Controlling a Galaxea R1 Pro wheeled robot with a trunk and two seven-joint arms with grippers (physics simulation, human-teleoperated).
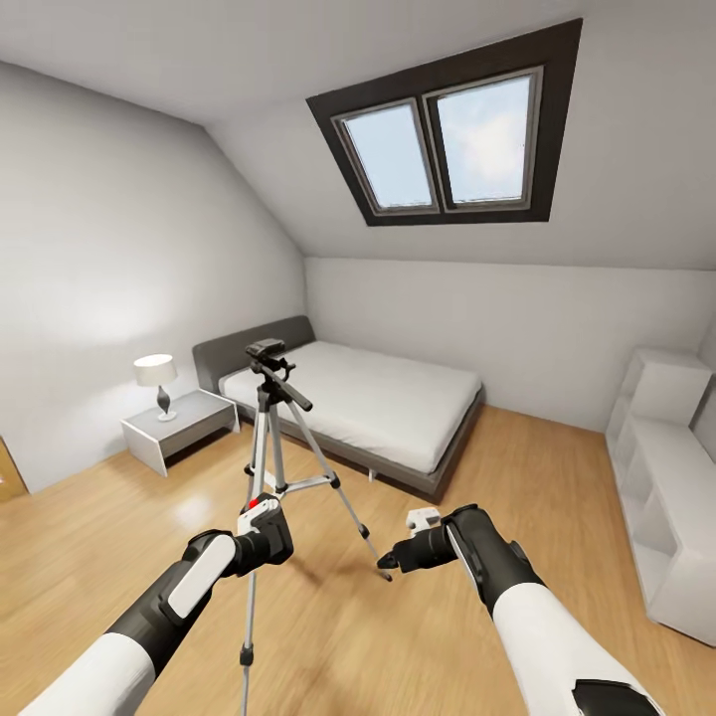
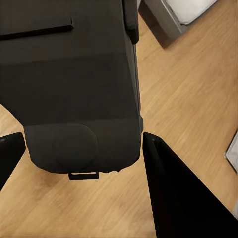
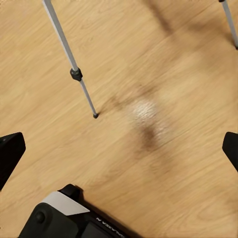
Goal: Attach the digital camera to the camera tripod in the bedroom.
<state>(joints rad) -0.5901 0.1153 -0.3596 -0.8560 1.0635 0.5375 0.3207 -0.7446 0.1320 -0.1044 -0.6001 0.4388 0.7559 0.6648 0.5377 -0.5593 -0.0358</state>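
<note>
Attic bedroom, white sloped ceiling; dark-framed skylight (image 1: 452, 134) at 1 o'clock. Grey-framed white bed (image 1: 363, 398) at centre. Nightstand (image 1: 179, 426) with lamp (image 1: 159, 383) at 9 o'clock. White cube shelf (image 1: 661, 487) at 3 o'clock. Camera tripod (image 1: 273, 438) upright on wood floor (image 1: 398, 636), with a black head. Left gripper (image 1: 261, 517) at tripod's leg; right gripper (image 1: 423, 522) beside it.

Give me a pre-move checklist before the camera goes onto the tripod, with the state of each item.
1. Camera held in left gripper: ok, fingers flank it.
2. Tripod upright, legs spread on the floor: ok.
3. Tripod head free of any load: ok, dark block on top is its own mount.
4. Right gripper open and empty: ok.
5. Camera raised to head height: not ok, it sits well below.
6. Camera's mounting side facing down: cannot tell.
</note>
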